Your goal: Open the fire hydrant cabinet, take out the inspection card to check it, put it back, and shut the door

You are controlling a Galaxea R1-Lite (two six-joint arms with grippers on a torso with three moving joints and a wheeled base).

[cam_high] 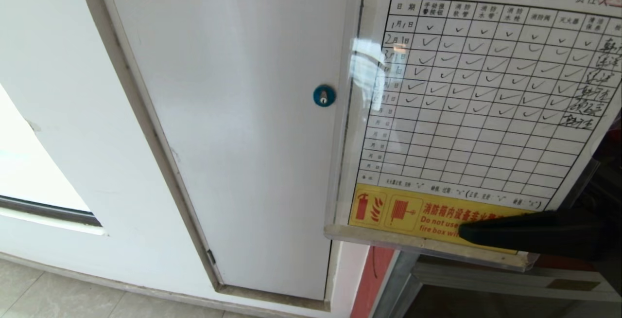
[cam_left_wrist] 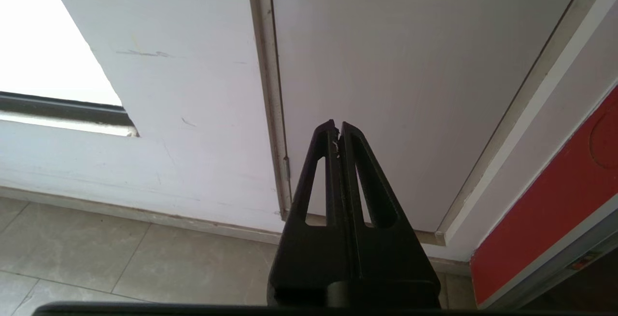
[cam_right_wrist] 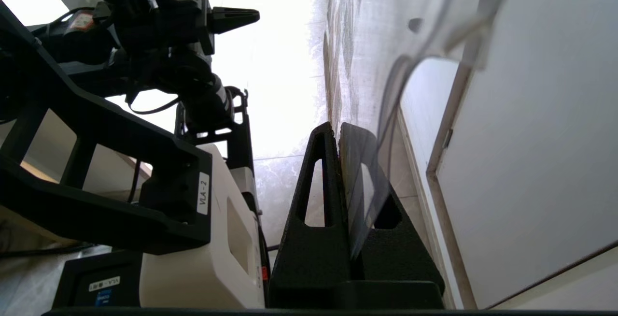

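Right tool (cam_high: 466, 233) is clamped tight on the bottom edge of the inspection card (cam_high: 486, 109), and we're holding it up right in front of the head camera so it fills the upper right of that view. It sits in a clear plastic sleeve; from the right wrist view we see the card (cam_right_wrist: 357, 180) edge-on, pinched between the two black fingers (cam_right_wrist: 314, 209). Rows of tick marks, handwritten signatures down one side, and a yellow strip with red extinguisher and hose-reel icons along the bottom.

Our left tool (cam_left_wrist: 338, 130) hangs low, fingers pressed together with nothing in them, pointing at the base of the wall.

Behind the card we've got the plain white panel (cam_high: 233, 114) with its round blue lock (cam_high: 324, 96), set in a pale metal frame. Wall (cam_high: 63, 114) around it is white with a few scuffs, and a bright window opening (cam_high: 24, 162) sits off to the left. Floor (cam_high: 58, 298) is grey-beige tile. A bit of the fire hydrant cabinet (cam_high: 371, 279) peeks out below the card: a red side and silver framing.
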